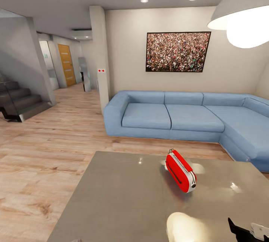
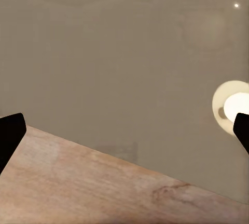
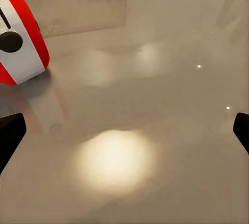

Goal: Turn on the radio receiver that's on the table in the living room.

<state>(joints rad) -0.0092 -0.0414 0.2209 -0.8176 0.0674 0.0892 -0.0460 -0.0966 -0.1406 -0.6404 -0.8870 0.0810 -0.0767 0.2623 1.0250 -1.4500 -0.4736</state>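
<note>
1. Right gripper [image 3: 124, 130]: you are seeing its two dark fingertips [image 3: 10, 133] sitting at opposite edges of the right wrist view, spread wide and gripping nothing, hanging over the table's glossy top. A dark piece of this arm with a white part is also poking in at the lower right corner of the head view.
2. Left gripper [image 2: 124, 130]: its fingertips [image 2: 10, 133] are likewise standing far apart at the edges of the left wrist view, holding nothing. Below it you are looking at the table edge [image 2: 129, 159], with grey top on one side and wood floor [image 2: 78, 193] on the other.
3. Table [image 1: 112, 204]: it is spreading low and wide directly ahead of you, its grey surface reflecting a bright lamp glow near the front edge.
4. Radio receiver [image 1: 180, 171]: it is resting on the table, right of centre and toward the far side, standing on edge with its red face turned to the left and its white rim toward you. In the right wrist view the radio receiver [image 3: 21, 37] is showing a dark round dial, well apart from the fingertips.
5. Floor [image 1: 45, 152]: light planks are running left and beyond the table.
6. Blue corner sofa [image 1: 175, 118]: it is sitting behind the table along the far wall.
7. Framed crowd photo [image 1: 177, 51]: it is hanging above the sofa.
8. White pendant lamp [image 1: 243, 14]: it is hanging at upper right.
9. Staircase [image 1: 18, 101] and orange door [image 1: 66, 65]: both are lying far left.
</note>
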